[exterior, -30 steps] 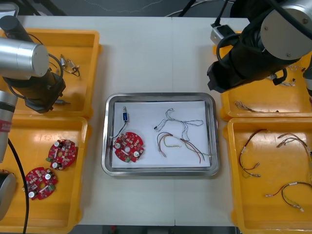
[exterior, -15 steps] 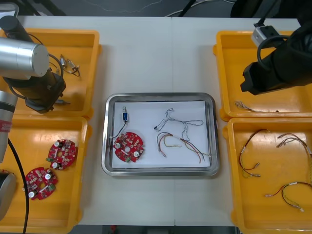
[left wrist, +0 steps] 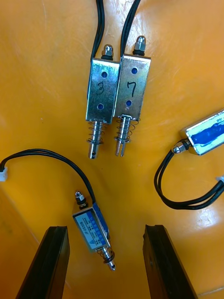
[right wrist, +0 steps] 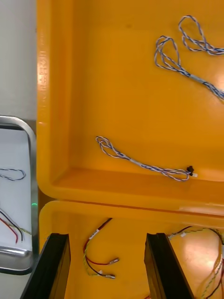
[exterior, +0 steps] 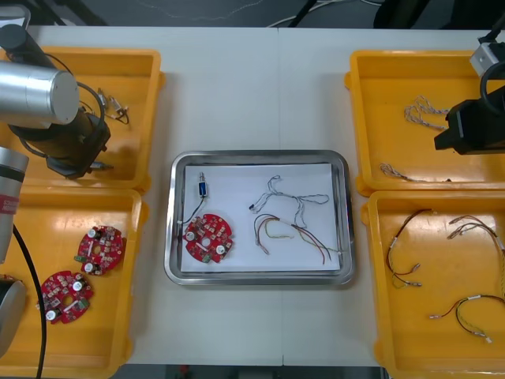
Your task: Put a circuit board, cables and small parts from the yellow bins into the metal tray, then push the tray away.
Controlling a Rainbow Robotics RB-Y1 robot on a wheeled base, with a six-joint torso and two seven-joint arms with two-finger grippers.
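Jaws apart on both: left gripper (left wrist: 106, 229) over small metal parts (left wrist: 112, 88), right gripper (right wrist: 107, 236) over twisted cables (right wrist: 144, 164).

The light table top (exterior: 252, 87) beyond the shiny metal tray (exterior: 258, 279) is being left bare, so a wide way is being offered there. The tray's two sides are being hemmed in by yellow plastic bins (exterior: 136, 237), with thin bare strips between. The far left bin (exterior: 155, 79) is being partly covered by the silver and black left arm (exterior: 39, 95).
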